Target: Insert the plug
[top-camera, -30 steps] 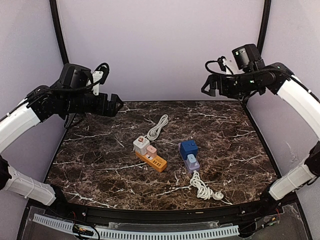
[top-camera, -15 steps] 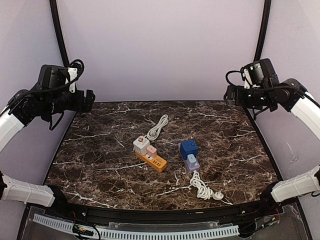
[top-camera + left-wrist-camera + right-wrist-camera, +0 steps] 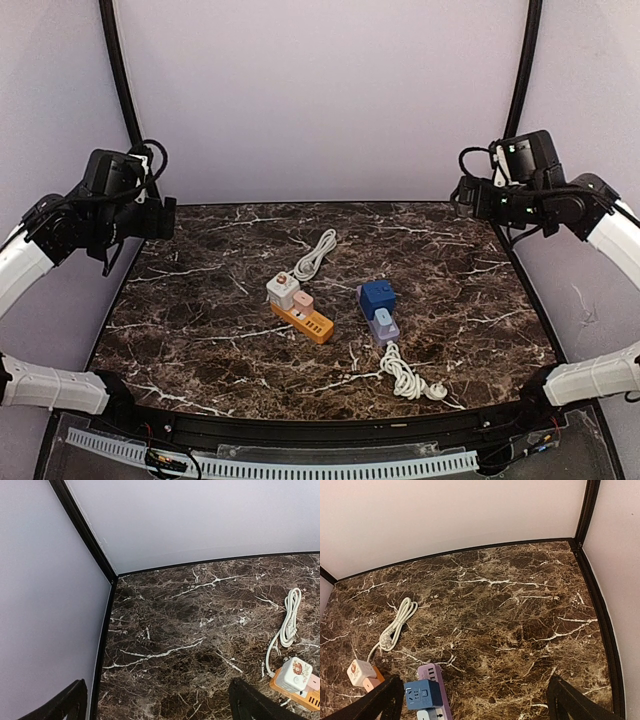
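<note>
An orange power strip (image 3: 310, 321) lies mid-table with a white cube plug (image 3: 282, 289) and a pink plug (image 3: 303, 301) on it. Its white cord (image 3: 315, 254) is coiled behind. To the right, a purple power strip (image 3: 383, 325) carries a blue cube adapter (image 3: 377, 296). Its white cord (image 3: 402, 374) ends in a loose white plug (image 3: 436, 392) near the front. My left gripper (image 3: 165, 216) hangs open, high at the back left. My right gripper (image 3: 462, 190) hangs open, high at the back right. Neither holds anything. The left wrist view shows the orange strip (image 3: 301, 699); the right wrist view shows the blue adapter (image 3: 422, 694).
The dark marble table (image 3: 200, 300) is boxed in by pale walls with black corner posts (image 3: 118, 70). A black rail (image 3: 330, 440) runs along the near edge.
Both arms have swung outward from over the table's rear toward the side walls. Both grippers stayed open. The strips, plugs and cords have not moved.
</note>
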{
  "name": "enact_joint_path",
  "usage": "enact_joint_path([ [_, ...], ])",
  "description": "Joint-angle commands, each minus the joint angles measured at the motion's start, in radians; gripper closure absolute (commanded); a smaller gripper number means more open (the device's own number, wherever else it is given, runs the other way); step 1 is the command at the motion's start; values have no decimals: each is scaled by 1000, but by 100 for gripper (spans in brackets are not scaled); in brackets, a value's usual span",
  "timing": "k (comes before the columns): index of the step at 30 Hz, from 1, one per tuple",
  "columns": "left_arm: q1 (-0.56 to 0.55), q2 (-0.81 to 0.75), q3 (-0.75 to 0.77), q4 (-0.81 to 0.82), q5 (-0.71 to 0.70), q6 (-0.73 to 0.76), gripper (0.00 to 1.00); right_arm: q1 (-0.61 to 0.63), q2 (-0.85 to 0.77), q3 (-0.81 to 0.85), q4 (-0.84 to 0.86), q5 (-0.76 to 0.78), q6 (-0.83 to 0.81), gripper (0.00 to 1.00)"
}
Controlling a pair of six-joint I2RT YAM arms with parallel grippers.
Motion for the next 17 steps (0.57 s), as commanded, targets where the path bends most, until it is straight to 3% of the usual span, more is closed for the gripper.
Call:
enact_joint_path([
  [1, 5, -38, -18, -21, -28, -30, 0, -3, -41, -42, 57, -21, 18, 1],
  [17, 5, -102, -52, -42, -20, -91, 0, -3, -64, -70, 102, -61, 25, 1],
])
